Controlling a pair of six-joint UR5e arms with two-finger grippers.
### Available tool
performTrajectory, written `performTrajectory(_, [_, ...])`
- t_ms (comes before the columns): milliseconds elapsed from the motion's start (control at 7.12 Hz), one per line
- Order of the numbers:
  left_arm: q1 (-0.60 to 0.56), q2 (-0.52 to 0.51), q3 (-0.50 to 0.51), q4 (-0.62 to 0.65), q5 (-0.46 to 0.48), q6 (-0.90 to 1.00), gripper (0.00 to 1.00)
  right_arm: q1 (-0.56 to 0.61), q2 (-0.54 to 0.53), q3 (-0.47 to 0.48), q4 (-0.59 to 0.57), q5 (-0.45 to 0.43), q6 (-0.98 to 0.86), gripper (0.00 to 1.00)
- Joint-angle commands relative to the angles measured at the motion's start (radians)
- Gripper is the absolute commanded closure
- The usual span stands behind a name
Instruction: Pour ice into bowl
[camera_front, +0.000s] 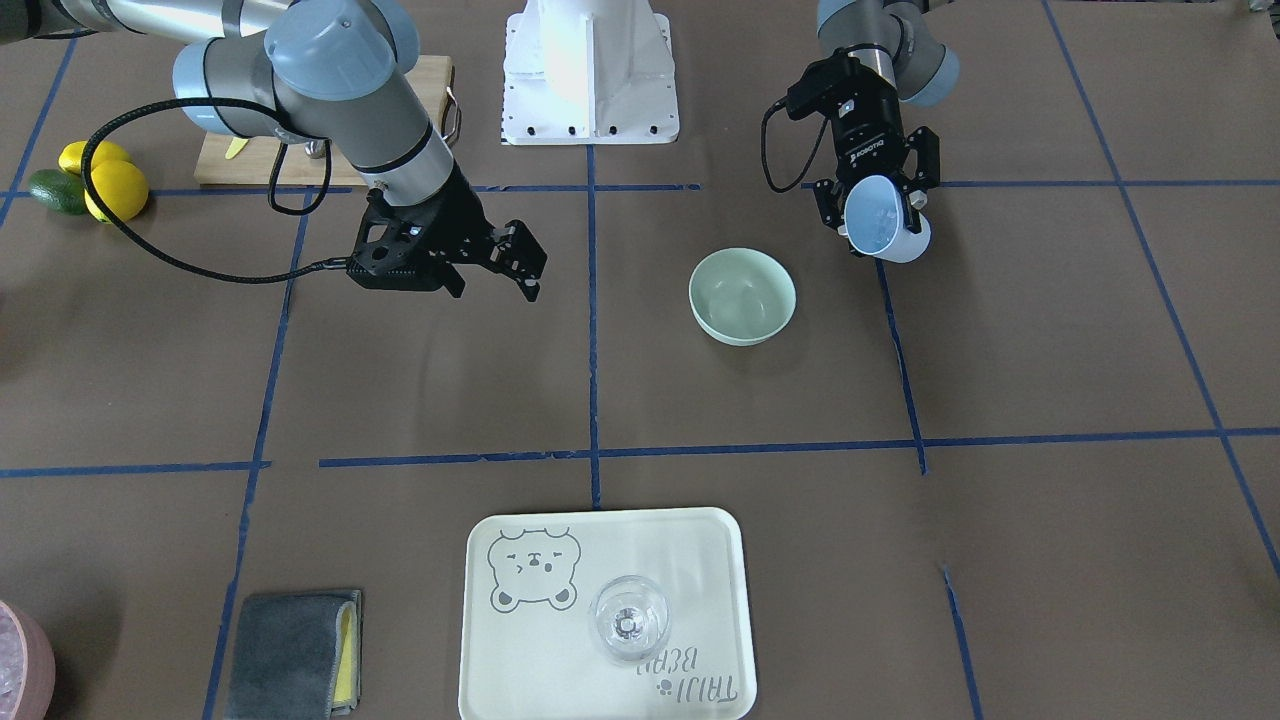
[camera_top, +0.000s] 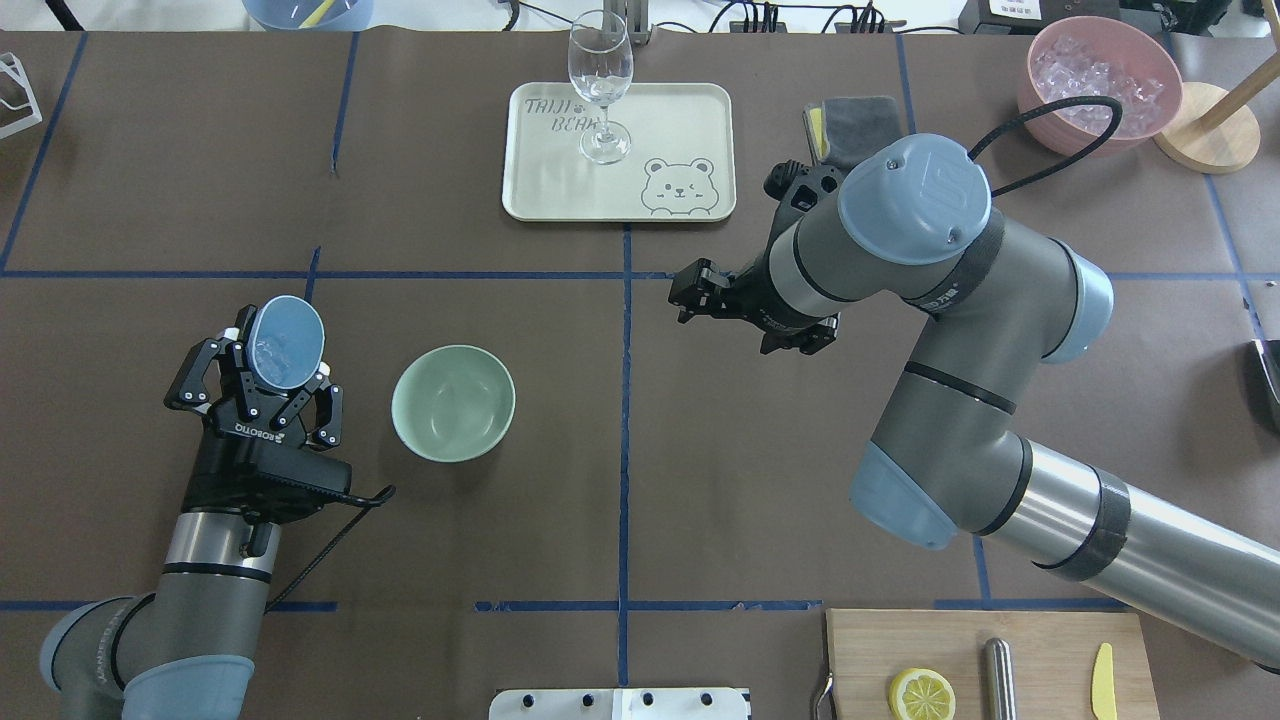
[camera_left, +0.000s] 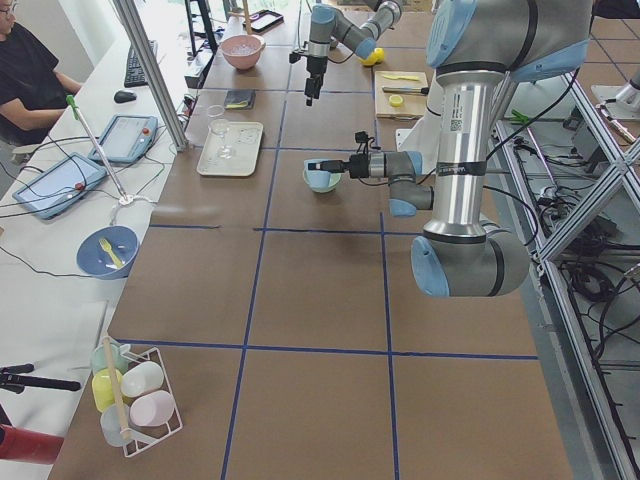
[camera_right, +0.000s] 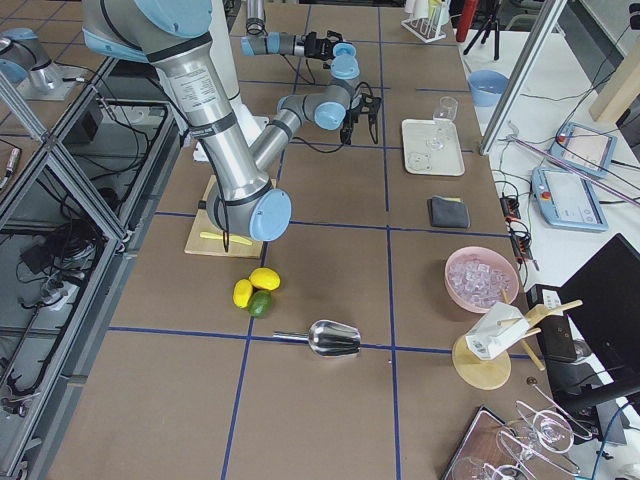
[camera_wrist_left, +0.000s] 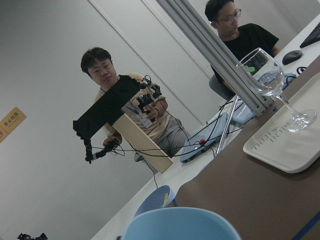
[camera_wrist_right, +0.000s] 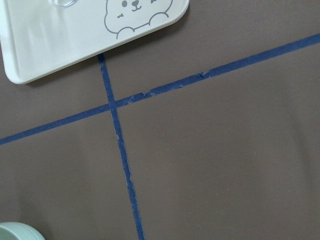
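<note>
The pale mint-green bowl (camera_top: 453, 402) stands empty on the brown table, and also shows in the front view (camera_front: 742, 296). My left gripper (camera_top: 268, 385) is shut on a light blue cup (camera_top: 285, 343) held above the table, apart from the bowl and to the left of it in the overhead view. The cup is tilted, its mouth toward the bowl. Faint glassy ice (camera_top: 272, 352) shows inside it. Its rim fills the bottom of the left wrist view (camera_wrist_left: 180, 224). My right gripper (camera_top: 690, 293) is open and empty, above the table right of the bowl.
A cream tray (camera_top: 690, 110) with a clear stemmed glass (camera_top: 600, 90) lies at the far middle. A pink container of ice (camera_top: 1103, 80) and a grey cloth (camera_top: 850, 125) are far right. A cutting board (camera_top: 985, 665) is near right. Lemons (camera_front: 110, 185) lie beside it.
</note>
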Motion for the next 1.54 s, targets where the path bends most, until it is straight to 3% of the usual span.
performTrajectory(0, [0.006, -0.046, 0.029, 0.000, 0.011, 0.304, 1.00, 0.000, -0.003, -0.003, 0.003, 0.000, 0.000, 0.00])
performTrajectory(281, [0.012, -0.115, 0.113, 0.000, 0.011, 0.507, 1.00, 0.000, -0.003, -0.003, 0.005, -0.001, 0.000, 0.00])
performTrajectory(842, [0.018, -0.117, 0.118, -0.003, 0.107, 0.963, 1.00, 0.000, -0.003, -0.004, 0.006, -0.012, 0.000, 0.00])
performTrajectory(1404, [0.023, -0.117, 0.116, -0.009, 0.114, 1.147, 1.00, -0.001, -0.009, -0.004, 0.008, -0.017, 0.001, 0.00])
